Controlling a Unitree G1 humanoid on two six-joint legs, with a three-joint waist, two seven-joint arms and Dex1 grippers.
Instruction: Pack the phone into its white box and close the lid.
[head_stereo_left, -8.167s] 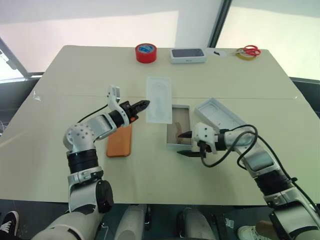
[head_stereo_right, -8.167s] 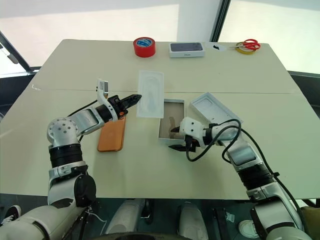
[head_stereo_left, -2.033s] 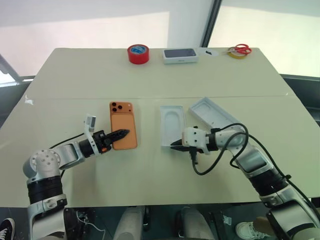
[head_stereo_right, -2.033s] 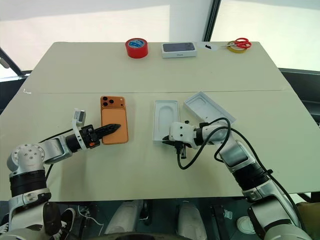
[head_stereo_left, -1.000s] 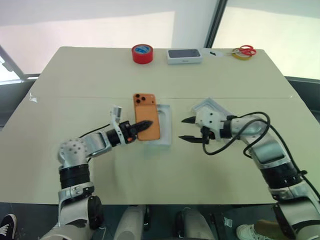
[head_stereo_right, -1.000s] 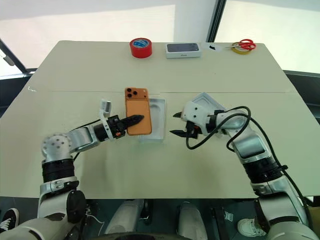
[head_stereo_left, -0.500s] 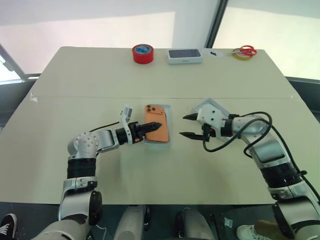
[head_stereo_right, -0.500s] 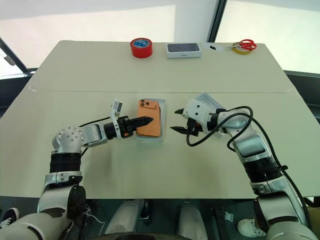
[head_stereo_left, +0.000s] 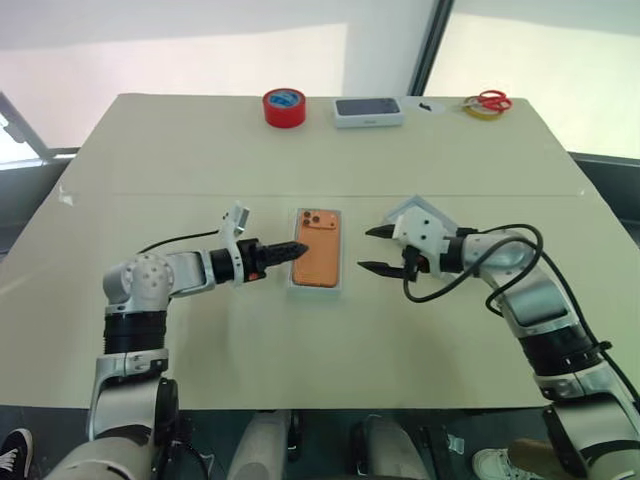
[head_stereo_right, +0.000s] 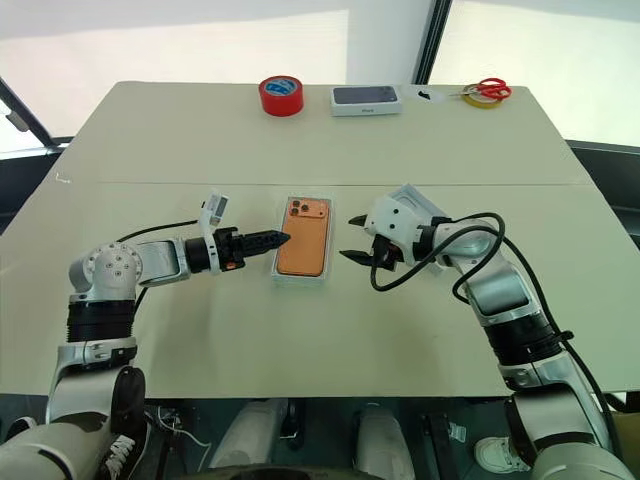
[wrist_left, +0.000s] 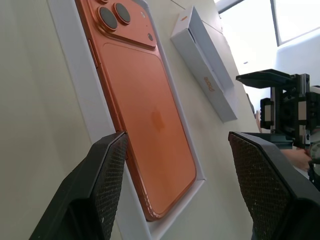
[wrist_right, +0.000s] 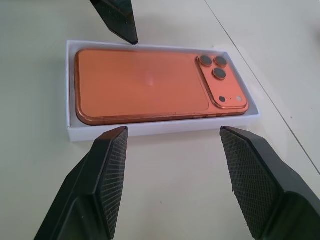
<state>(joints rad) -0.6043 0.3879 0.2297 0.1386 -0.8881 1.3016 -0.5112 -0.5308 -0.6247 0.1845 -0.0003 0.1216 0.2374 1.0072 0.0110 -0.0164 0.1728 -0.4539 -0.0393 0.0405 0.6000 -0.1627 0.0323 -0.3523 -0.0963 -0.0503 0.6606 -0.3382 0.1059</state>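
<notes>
The orange phone (head_stereo_left: 318, 260) lies flat, camera block at the far end, inside the white box (head_stereo_left: 316, 291) at the table's middle. My left gripper (head_stereo_left: 300, 247) is open at the box's left edge, its fingers (wrist_right: 120, 20) clear of the phone (wrist_right: 145, 85). In the left wrist view, nothing sits between the wide-apart fingers, and the phone (wrist_left: 145, 110) lies beyond them. My right gripper (head_stereo_left: 368, 250) stands open just right of the box, empty. The lid (head_stereo_left: 428, 214) rests on the table behind it, partly hidden by the right hand.
Along the far edge stand a red tape roll (head_stereo_left: 286, 106), a white box with a dark phone picture (head_stereo_left: 368, 110), and red scissors (head_stereo_left: 494, 99) beside a yellow tape roll (head_stereo_left: 482, 111). A seam crosses the table (head_stereo_left: 150, 190) behind the box.
My left gripper set the phone down into the box, opened, and drew back to the left. The right gripper has risen and shifted a little, open.
</notes>
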